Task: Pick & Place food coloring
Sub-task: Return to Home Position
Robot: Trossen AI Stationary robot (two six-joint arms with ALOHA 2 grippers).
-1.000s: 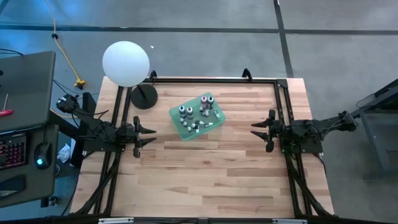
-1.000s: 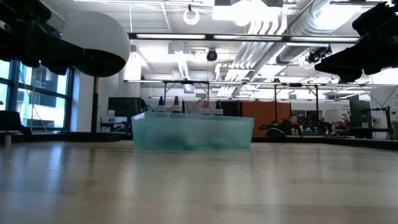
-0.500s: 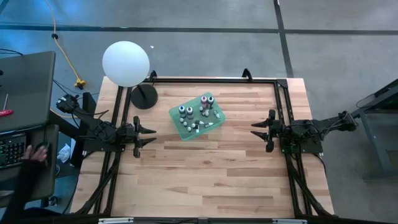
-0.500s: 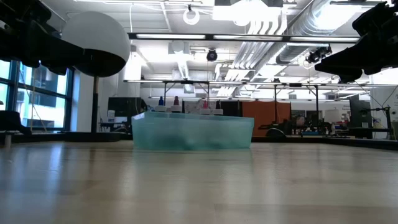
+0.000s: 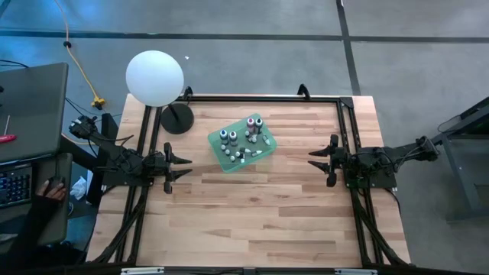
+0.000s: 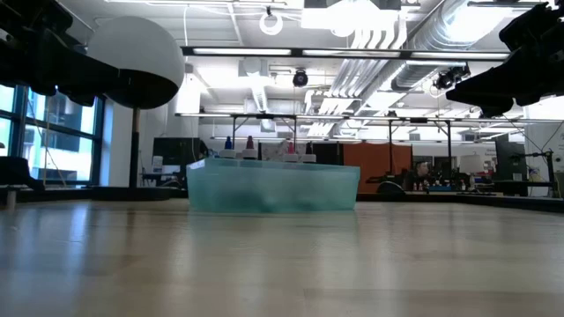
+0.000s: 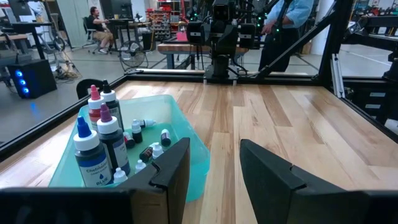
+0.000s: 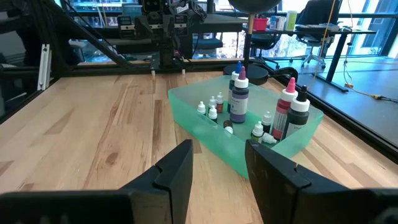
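Green plastic tray (image 5: 217, 150) of tiny whitish-capped food coloring bottles (image 5: 241, 155) lies nearer spread left end effector (image 5: 186, 166) than spread right end effector (image 5: 313, 159).

My Dark Frame

My left arm (image 5: 130, 164) and right arm (image 5: 374, 164) are black, jointed, trailing black cables (image 5: 82, 127). My left gripper (image 5: 186, 167) and right gripper (image 5: 312, 161) each carry two flat, angular, matte dark fingers (image 7: 175, 163).

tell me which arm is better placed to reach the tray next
Left, probably: the left end effector sits nearer the tray than the right end effector. Both are open, empty, and apart from it.
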